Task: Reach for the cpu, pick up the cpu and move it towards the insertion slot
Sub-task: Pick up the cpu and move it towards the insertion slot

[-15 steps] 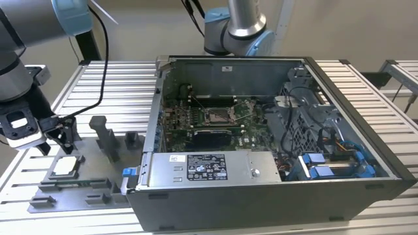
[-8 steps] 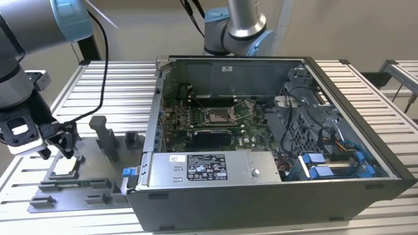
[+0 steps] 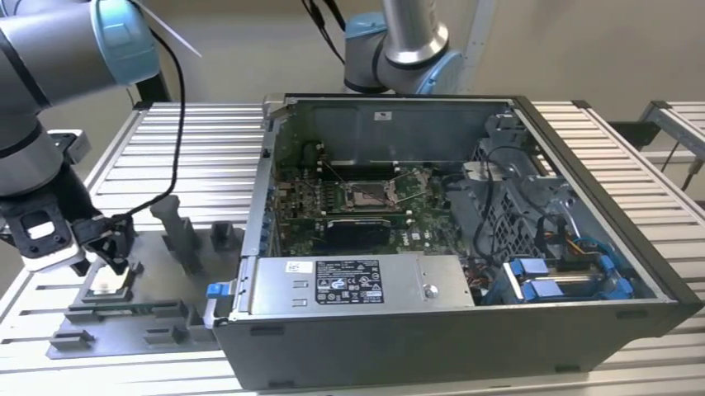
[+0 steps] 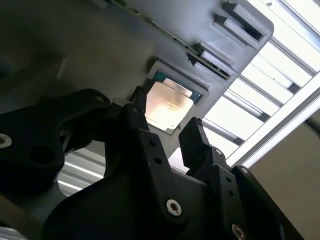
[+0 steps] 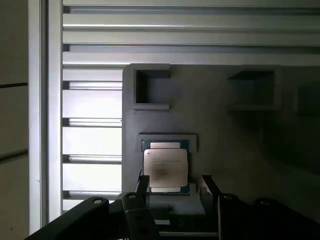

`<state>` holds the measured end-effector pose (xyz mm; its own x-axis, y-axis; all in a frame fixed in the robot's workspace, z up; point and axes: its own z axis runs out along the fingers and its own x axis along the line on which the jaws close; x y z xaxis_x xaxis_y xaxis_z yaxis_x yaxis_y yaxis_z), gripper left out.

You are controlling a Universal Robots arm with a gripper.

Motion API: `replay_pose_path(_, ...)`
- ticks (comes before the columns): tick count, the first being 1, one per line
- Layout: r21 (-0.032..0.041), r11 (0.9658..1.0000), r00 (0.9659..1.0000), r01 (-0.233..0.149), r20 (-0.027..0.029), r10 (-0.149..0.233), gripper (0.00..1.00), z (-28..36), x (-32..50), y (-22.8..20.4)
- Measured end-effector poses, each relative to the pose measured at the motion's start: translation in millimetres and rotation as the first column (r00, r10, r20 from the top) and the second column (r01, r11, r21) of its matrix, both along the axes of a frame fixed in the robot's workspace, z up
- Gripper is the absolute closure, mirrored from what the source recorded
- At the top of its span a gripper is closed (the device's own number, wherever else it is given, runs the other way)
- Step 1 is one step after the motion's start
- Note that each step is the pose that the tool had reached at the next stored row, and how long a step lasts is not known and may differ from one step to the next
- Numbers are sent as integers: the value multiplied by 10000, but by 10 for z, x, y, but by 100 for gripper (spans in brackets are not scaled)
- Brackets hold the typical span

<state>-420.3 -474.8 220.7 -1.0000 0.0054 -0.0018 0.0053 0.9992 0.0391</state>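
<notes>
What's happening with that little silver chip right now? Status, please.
Gripper open, close over the cpu. Cpu seated in its grey fixture, not lifted. Nothing between gripper and cpu.

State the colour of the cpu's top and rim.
The cpu: silvery top, thin green rim; best in the first wrist view.

Robotics lab — slatted aluminium bench [image 3: 187,140]; opened computer case [image 3: 441,338]; robot arm [image 3: 44,49]

Cpu [image 3: 111,285] seated in a recess of fixture plate [image 3: 132,323] on slatted table [image 3: 198,140], at the exterior view's left of computer case [image 3: 441,330]. Gripper [image 3: 108,262] over cpu. Insertion slot [image 3: 369,194] inside case, well apart.
</notes>
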Motion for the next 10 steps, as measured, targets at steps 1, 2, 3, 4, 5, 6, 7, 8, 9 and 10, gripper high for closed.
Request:
replay_pose_path(1,0,10000,10000,0,0,0,100,-20,0,0)
replay_pose_path(2,1,10000,10000,0,1,0,100,-37,-1,0)
replay_pose_path(3,0,10000,10000,-1,1,1,100,-55,-3,-1)
replay_pose_path(4,0,10000,10000,-1,2,1,100,-71,-7,-1)
replay_pose_path(5,-1,10000,10000,-2,2,2,100,-80,-11,-1)
replay_pose_path(6,-1,10000,10000,0,-3,0,100,-82,-16,-1)
replay_pose_path(7,-1,10000,10000,-1,-9,1,100,-83,-21,0)
replay_pose_path(8,-1,10000,10000,-1,-9,1,100,-83,-21,0)
replay_pose_path(9,0,10000,10000,-2,-11,2,100,-84,-22,-1)
replay_pose_path(10,2,10000,10000,0,-11,0,100,-84,-29,0)
